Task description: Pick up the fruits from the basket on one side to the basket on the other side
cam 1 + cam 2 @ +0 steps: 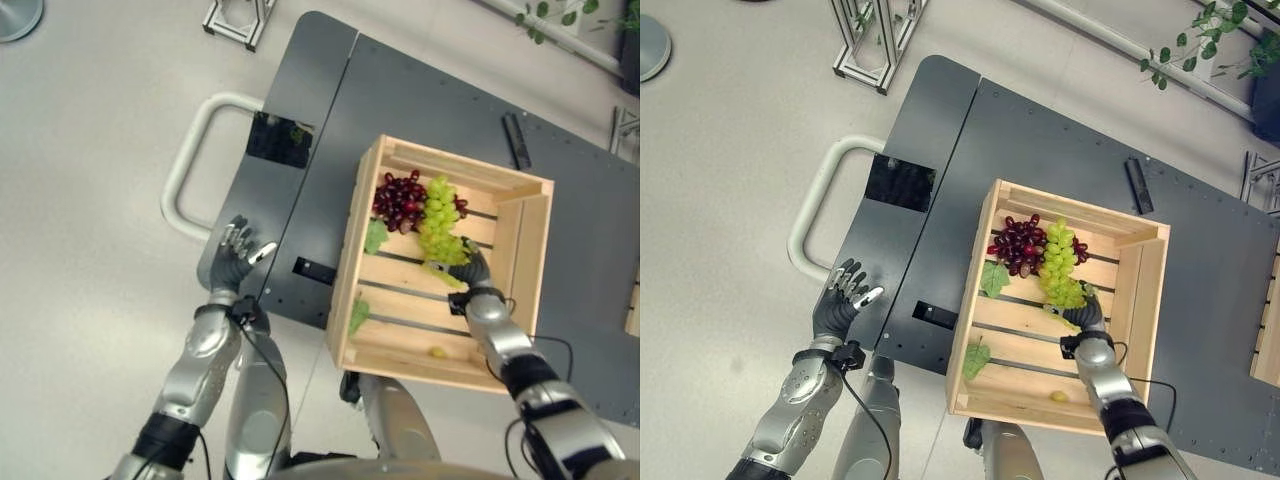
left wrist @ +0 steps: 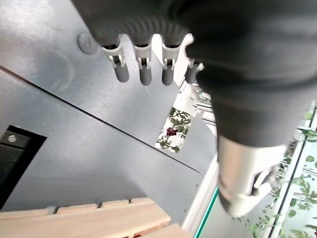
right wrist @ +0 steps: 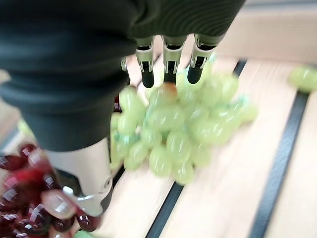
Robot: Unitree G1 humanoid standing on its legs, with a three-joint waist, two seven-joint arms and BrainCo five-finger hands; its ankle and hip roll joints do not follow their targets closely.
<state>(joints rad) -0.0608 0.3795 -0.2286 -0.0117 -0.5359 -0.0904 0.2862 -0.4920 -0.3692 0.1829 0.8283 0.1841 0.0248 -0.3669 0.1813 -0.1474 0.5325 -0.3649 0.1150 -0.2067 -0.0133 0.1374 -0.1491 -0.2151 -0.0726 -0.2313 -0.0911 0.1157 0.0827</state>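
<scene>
Left eye view shows a wooden crate (image 1: 520, 240) sitting on a dark grey table (image 1: 400, 90), with the fruit bunched toward its 12 o'clock end. A bunch of green grapes (image 1: 437, 225) lies on the slatted floor, touching a bunch of red grapes (image 1: 400, 200) at its 9 o'clock side. The right hand (image 1: 470, 268) reaches into the crate from 5 o'clock and is at the near end of the green grapes; the right wrist view has its fingers (image 3: 171, 64) stretched out straight over the top of the bunch with the thumb apart below, beside the red grapes, so the hand is spread and not closed round anything. A loose green grape (image 1: 437, 352) lies on the crate floor toward 6 o'clock, and two green leaves (image 1: 358, 315) lie along the crate's 9 o'clock wall. The left hand (image 1: 238, 256) hovers at the table's 9 o'clock edge, well apart from the crate, near a white tubular handle (image 1: 190, 150); in the left wrist view its fingers (image 2: 143, 69) hang straight and hold nothing.
</scene>
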